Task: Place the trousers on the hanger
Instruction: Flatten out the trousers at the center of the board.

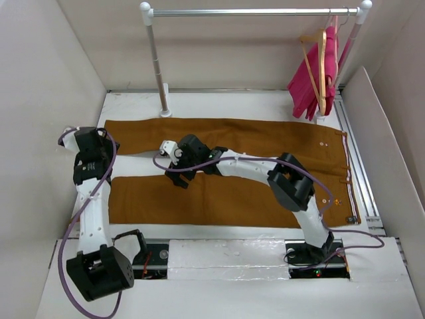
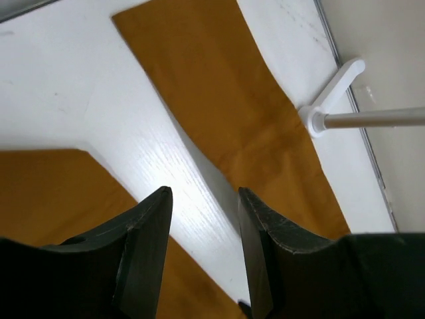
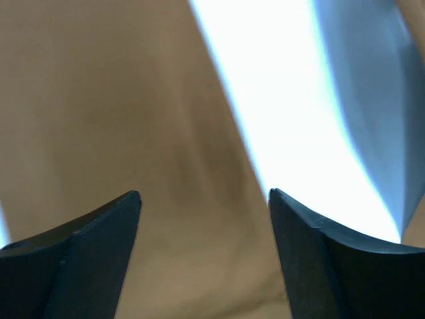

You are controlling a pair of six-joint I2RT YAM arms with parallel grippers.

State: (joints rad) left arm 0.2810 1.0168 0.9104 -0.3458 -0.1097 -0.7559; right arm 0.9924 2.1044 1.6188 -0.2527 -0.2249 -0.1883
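Rust-brown cloth trousers (image 1: 252, 136) lie flat on white table (image 1: 133, 106), 2 legs pointing left. Left gripper (image 2: 202, 193) parted, empty, above bare strip between legs; right gripper (image 3: 204, 194) parted, empty, over smooth cloth edge. Slim wooden hanger (image 1: 323, 66) hangs on rail (image 1: 252, 12).

Looked like a robot lab test cell, not a home. I sat at a white table (image 1: 133, 106) boxed in by plain white panels (image 1: 40, 100). My left arm (image 1: 89, 206) and right arm (image 1: 246, 166) were bolted at its near edge, purple cables (image 1: 61, 266) running loose. A small clothes rail (image 1: 252, 12) with a pink garment (image 1: 312, 80) stood on the tabletop at the back.
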